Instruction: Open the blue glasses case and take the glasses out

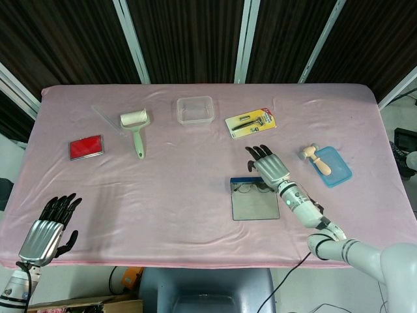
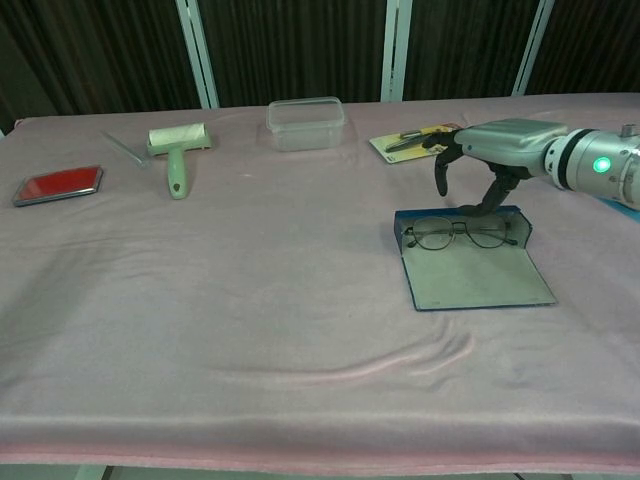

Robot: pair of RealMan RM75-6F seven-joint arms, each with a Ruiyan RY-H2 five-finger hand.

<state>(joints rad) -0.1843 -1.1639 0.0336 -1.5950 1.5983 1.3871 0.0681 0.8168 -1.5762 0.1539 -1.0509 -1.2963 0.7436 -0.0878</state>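
The glasses (image 2: 461, 234) lie in the blue glasses case (image 2: 470, 270), which sits flapped open on the pink table (image 2: 250, 300) right of centre, its lid spread flat toward the robot. The frames rest against the case's far wall with their long axis running left to right, lenses side by side. The right hand (image 2: 490, 150) hovers directly over that far edge, palm down, fingers apart and drooping toward the frames with nothing between them; the glasses lie just below and slightly nearer the robot than the fingertips, so the coming move looks like a short descent. The left hand (image 1: 49, 228) hangs well apart at the table's near left corner, fingers loosely spread and holding nothing, so the right hand is much the nearer. Counting outward: one pair of glasses, one case, one carded razor pack (image 1: 251, 122), one clear plastic box (image 1: 195, 109), one lint roller (image 1: 135, 129), one red flat tin (image 1: 86, 147), one blue tray (image 1: 335, 171) carrying one small wooden tool (image 1: 315, 158).
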